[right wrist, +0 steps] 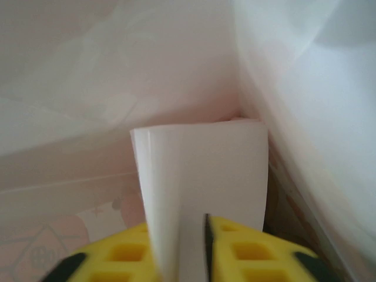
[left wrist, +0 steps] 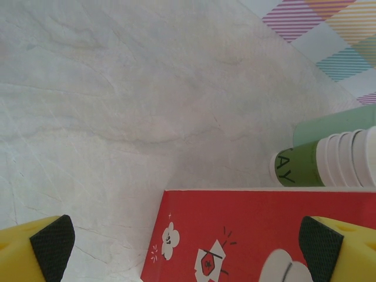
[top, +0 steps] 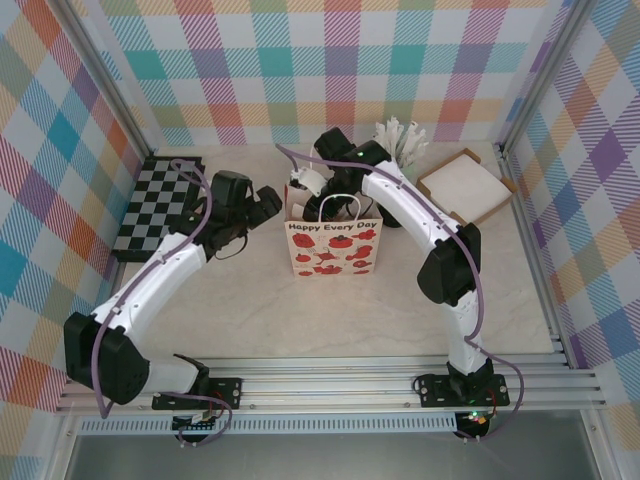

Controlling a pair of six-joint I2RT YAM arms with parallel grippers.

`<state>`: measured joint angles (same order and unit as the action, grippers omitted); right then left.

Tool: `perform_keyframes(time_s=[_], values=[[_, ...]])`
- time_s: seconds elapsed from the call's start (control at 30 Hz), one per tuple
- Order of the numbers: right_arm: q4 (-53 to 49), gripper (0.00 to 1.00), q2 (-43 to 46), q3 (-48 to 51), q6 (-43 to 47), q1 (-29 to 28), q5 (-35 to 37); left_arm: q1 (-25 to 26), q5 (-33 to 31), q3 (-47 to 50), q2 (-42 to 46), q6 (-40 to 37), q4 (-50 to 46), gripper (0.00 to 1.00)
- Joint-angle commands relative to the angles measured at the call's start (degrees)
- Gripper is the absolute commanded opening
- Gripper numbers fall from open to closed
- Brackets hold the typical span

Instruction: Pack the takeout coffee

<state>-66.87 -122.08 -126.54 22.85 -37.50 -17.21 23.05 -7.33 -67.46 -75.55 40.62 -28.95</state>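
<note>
Pastel plaid walls [top: 300, 60] are set around a pale, marble-patterned tabletop [top: 250, 310]. From above, a paper bag [top: 333, 248] is seen standing upright mid-table, printed with red fruit and the words "Happy Every Day". A checkered mat [top: 160, 205] lies at the back left. White stirrers [top: 400, 140] and a shallow cardboard tray [top: 500, 185] are placed at the back right. The left gripper [top: 268, 205] is held just beside the bag's left side.

By the left wrist camera, the bag's glossy red side panel is shown close up, with small white drawings. The yellow, black-padded fingers are spread fully wide and nothing is held. Beyond the bag, a stack of paper cups [left wrist: 346, 158] is seen with a green band lettered "AY", beside a pale green holder [left wrist: 335, 123].

By the right wrist camera, the bag's smooth white inside is shown. The right gripper [right wrist: 179, 226] is parted only narrowly, and the gap is filled by a curved white sheet [right wrist: 200, 170]. Whether the sheet is clamped cannot be told. Where the coffee cup sits cannot be told either.
</note>
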Motion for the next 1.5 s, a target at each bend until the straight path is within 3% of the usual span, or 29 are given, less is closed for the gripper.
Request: perform_keyframes(time_s=[0.0, 0.17, 0.23, 0.43, 0.53, 0.63, 0.73, 0.87, 0.93, 1.03, 1.17, 1.23, 1.3, 1.47], values=[[-2.15, 0.34, 2.97, -3.02, 2.5, -0.03, -1.1, -0.66, 0.07, 1.11, 5.09, -4.24, -0.55, 1.0], [-0.94, 0.49, 4.85, -4.5, 0.33, -0.03, 0.46, -0.47, 6.95, 1.99, 8.43, -9.58, -0.12, 1.0], [-0.09, 0.54, 6.31, -4.76, -1.05, -0.03, 1.02, -0.29, 6.56, 1.81, 9.21, -10.37, -1.48, 1.0], [5.33, 0.66, 14.13, -3.27, -7.75, 0.04, 8.09, -0.51, -5.54, 3.39, 13.09, -8.95, -4.02, 1.0], [6.9, 0.82, 19.35, -2.92, -12.1, 0.48, 12.07, -1.09, -16.77, 3.54, 14.73, -4.92, -8.14, 1.0], [11.02, 1.0, 25.58, 1.49, -15.78, 0.91, 19.92, -2.17, -22.36, 5.61, 16.91, -3.71, -8.46, 1.0], [19.87, 1.0, 34.44, 12.0, -22.79, 1.83, 32.24, -2.78, -27.84, 9.54, 19.99, -5.44, -6.21, 1.0], [41.28, 1.0, 52.76, 38.36, -26.78, 4.27, 44.8, -3.98, -39.65, 17.73, 24.98, -8.8, -2.64, 1.0], [49.46, 1.0, 61.17, 51.72, -28.37, 7.31, 48.77, -4.76, -44.49, 23.23, 27.55, -10.29, 0.08, 1.0], [51.43, 1.0, 70.79, 66.05, -34.5, 15.16, 53.61, -6.52, -47.9, 31.04, 31.17, -10.63, 2.95, 1.0], [49.55, 1.0, 77.1, 79.68, -38.57, 25.24, 53.8, -8.59, -47.07, 38.1, 34.17, -10.89, 5.4, 1.0], [51.95, 1.0, 78.33, 85.74, -36.34, 28.51, 51.11, -9.77, -44.78, 41.36, 34.87, -14.72, 9.82, 1.0], [57.57, 1.0, 78.89, 92.57, -32.73, 32.38, 42.34, -11.59, -38.56, 46.05, 35.12, -21.22, 19.65, 1.0], [71.87, 1.0, 74.9, 104.05, -31.67, 41.61, 20.87, -15.27, -21.8, 55.44, 33.58, -29.01, 37.85, 1.0]])
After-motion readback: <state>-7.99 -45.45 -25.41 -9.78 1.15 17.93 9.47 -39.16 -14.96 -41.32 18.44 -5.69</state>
